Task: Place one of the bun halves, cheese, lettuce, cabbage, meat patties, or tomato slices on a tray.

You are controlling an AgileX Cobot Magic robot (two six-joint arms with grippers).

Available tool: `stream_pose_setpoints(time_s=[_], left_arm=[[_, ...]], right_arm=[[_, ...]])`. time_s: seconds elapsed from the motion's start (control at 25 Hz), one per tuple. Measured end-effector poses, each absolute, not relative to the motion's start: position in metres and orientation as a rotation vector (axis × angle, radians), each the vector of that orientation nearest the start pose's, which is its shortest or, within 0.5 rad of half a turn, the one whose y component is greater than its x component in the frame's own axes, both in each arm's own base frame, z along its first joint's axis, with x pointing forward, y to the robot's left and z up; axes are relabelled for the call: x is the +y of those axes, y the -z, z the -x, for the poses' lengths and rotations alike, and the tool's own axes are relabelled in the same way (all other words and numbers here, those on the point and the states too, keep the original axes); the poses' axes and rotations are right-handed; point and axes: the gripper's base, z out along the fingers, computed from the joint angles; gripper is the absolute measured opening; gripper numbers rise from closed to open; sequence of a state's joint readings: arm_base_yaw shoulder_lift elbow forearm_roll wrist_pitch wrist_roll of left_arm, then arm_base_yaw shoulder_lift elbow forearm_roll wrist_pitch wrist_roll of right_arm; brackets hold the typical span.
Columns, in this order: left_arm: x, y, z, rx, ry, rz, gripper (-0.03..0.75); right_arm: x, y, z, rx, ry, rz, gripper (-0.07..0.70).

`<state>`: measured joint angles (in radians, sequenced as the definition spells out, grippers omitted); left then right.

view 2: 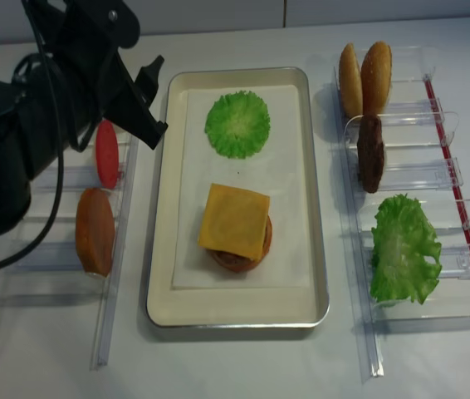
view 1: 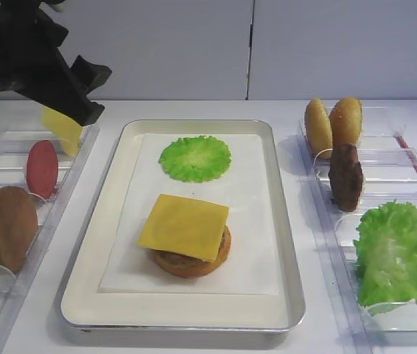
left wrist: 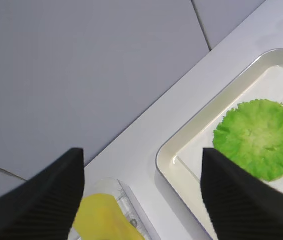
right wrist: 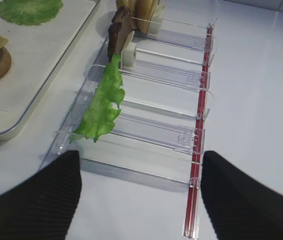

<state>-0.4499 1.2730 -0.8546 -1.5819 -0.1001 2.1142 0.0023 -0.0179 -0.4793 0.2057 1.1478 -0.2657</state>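
Right now your left gripper (left wrist: 141, 200) hangs spread wide with nothing between its fingers, above the clear rack (view 1: 17, 158) at about nine o'clock from the tray (view 1: 286, 243). Just beneath it, at its seven o'clock in the wrist view, a yellow cheese slice (left wrist: 104, 220) stands in its slot. Your right gripper (right wrist: 140, 195) also stands apart and unloaded, in front of the near end of the other rack (right wrist: 156, 107) at three o'clock.

On the tray a second cheese slice (view 1: 185, 226) already lies on a patty and bun (view 1: 190, 262), with a flat green round (view 1: 194, 158) at its twelve o'clock.

Watch these risks:
- That standing slice looks thin and floppy; pinch only a corner and it may fold or slip free over the table (view 1: 312, 335).
- Come down off-centre and a finger could catch the rack wall and shove the whole rack, tipping the tomato slice (view 1: 42, 169) and the bun half (view 1: 6, 227) at its six o'clock.
- Carry it low across the tray rim and the dangling edge may snag.
- Release too near the stack and you could knock its cheese askew.
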Motion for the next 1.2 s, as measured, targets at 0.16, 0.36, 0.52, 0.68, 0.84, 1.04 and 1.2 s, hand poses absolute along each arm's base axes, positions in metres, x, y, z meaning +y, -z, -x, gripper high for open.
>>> stream_pose_setpoints(time_s=[0.16,0.36,0.52,0.68,0.84,1.04,1.2], left_arm=[[-0.1153,-0.3140,-0.2596,1.711,-0.151,-0.836,0.474],[-0.1150,-0.3130,-0.2588,1.734,-0.120,-0.800,0.474],[-0.1179,-0.3128,-0.2574,1.742,-0.093,-0.786,0.474],[-0.1161,-0.3123,-0.2580,1.771,-0.060,-0.734,0.474],[-0.1143,-0.3120,-0.2587,1.785,-0.054,-0.706,0.474],[-0.1143,-0.3120,-0.2586,1.786,-0.053,-0.705,0.474],[-0.1145,-0.3120,-0.2586,1.786,-0.050,-0.704,0.474]], right_arm=[[0.0169,-0.2660,0.0102,2.095,-0.093,0.303,0.515],[0.0169,-0.2660,0.0102,2.095,-0.092,0.305,0.515],[0.0169,-0.2660,0.0102,2.095,-0.092,0.305,0.516],[0.0169,-0.2660,0.0102,2.095,-0.092,0.305,0.515],[0.0169,-0.2660,0.0102,2.095,-0.092,0.305,0.515],[0.0169,-0.2660,0.0102,2.095,-0.092,0.305,0.515],[0.0169,-0.2660,0.0102,2.095,-0.092,0.305,0.515]])
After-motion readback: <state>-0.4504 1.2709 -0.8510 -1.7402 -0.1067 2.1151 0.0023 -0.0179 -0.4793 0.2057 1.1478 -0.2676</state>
